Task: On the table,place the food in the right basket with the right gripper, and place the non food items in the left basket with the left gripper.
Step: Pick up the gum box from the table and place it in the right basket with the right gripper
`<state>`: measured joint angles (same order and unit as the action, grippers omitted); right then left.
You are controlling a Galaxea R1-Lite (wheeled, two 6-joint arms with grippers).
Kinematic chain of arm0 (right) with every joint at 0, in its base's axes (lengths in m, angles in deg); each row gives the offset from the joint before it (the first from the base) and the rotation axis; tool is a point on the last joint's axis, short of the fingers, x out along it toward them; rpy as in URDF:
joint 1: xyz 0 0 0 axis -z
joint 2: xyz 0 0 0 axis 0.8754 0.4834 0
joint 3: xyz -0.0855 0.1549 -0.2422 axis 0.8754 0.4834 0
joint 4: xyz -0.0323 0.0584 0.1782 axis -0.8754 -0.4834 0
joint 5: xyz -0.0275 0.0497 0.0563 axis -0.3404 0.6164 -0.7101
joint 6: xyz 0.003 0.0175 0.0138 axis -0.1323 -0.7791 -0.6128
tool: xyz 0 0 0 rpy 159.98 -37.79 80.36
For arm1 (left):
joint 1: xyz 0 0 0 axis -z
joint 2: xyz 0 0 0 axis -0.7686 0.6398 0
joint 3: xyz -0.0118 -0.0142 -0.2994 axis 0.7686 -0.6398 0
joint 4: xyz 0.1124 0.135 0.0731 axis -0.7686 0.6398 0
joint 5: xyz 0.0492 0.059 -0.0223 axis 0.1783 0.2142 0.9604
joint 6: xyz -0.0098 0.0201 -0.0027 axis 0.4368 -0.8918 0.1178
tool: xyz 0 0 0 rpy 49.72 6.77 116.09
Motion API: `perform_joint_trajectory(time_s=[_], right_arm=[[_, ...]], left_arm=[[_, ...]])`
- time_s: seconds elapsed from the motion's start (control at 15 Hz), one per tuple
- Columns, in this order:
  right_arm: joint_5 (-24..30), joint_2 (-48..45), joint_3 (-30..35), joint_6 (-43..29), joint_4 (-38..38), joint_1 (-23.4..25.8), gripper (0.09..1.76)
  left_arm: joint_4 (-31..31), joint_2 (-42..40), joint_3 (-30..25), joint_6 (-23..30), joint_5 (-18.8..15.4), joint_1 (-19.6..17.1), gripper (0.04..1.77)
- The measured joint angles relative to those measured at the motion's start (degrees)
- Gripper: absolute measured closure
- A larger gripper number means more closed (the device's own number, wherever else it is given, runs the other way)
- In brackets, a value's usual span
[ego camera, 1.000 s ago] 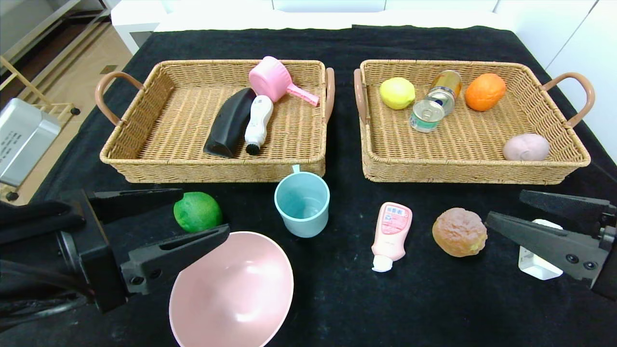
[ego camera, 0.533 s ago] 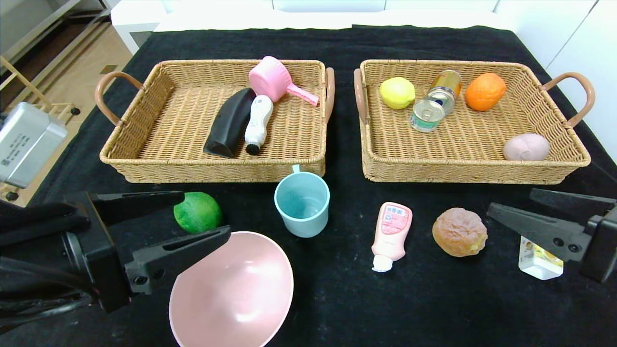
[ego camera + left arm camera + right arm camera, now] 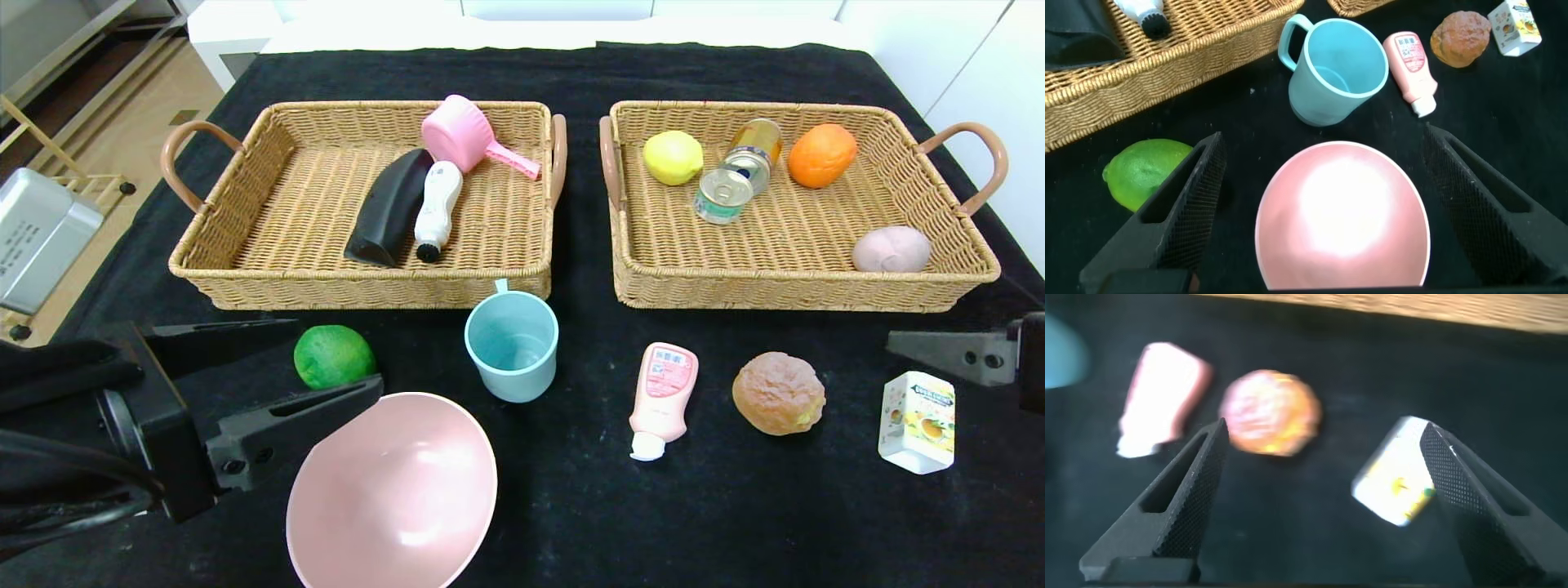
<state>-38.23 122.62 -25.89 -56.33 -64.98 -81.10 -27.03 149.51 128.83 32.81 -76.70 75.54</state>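
L gripper near-left, jaws wide apart, holding nothing; one finger over far-left rim of pink bowl, other finger just left of green fruit. R gripper at far-right edge of head view, jaws spread wide, empty, above the cloth betw bun and carton per wrist view. On table, L to R in near row: fruit, bowl, blue mug upright w/ handle touching left basket front wall, pink bottle lying cap toward near side, bun, carton at far right. Bowl sits close to mug & fruit, crowding L side. Left basket already has pink scoop, black case, white brush. Right basket has yellow lemon, two cans, orange, pale pink lump. Vs a sec ago: R gripper has pulled back rightward & slightly farther, carton now fully uncovered; L gripper barely shifted; items unmoved.
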Motion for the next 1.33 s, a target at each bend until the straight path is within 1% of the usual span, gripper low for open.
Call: perform_joint_trajectory(time_s=[0.2, 0.4, 0.53, 0.67, 0.73, 0.87, 1.07, 1.2, 1.33], right_arm=[[-4.41, 4.55, -8.44, -6.53, -9.34, 1.77, 0.14], [-4.88, 8.13, -11.42, -10.97, -11.37, 3.19, 0.14], [-4.89, 9.73, -11.84, -12.87, -12.04, 4.24, 0.14], [-4.88, 10.84, -12.13, -14.31, -12.87, 5.95, 0.14], [-4.78, 11.19, -12.17, -14.53, -14.43, 6.61, 0.14], [-4.77, 11.52, -12.15, -15.49, -16.64, 7.3, 0.14], [-4.67, 11.87, -11.31, -17.29, -17.08, 8.29, 0.14], [-3.69, 12.46, -10.14, -18.44, -16.7, 9.09, 0.14], [-1.46, 13.34, -8.83, -18.55, -16.55, 10.42, 0.14]], left_arm=[[0.0, -0.23, 0.02, 0.05, 0.13, 0.0, 0.09], [0.28, -0.34, 0.02, 0.06, 0.73, -0.02, 0.09], [0.21, -0.34, 0.05, 0.11, 0.96, 0.01, 0.09], [-0.02, -0.3, 0.11, 0.06, 2.41, 0.0, 0.09], [-0.02, -0.33, 0.11, 0.0, 2.72, 0.0, 0.09], [0.0, -0.33, 0.22, 0.05, 2.91, -0.02, 0.09], [0.32, -0.34, 0.33, 0.0, 2.91, 0.0, 0.09], [-0.02, -0.37, 0.33, 0.05, 2.95, -0.05, 0.09], [-0.07, -0.44, 0.33, 0.02, 2.97, -0.13, 0.09]])
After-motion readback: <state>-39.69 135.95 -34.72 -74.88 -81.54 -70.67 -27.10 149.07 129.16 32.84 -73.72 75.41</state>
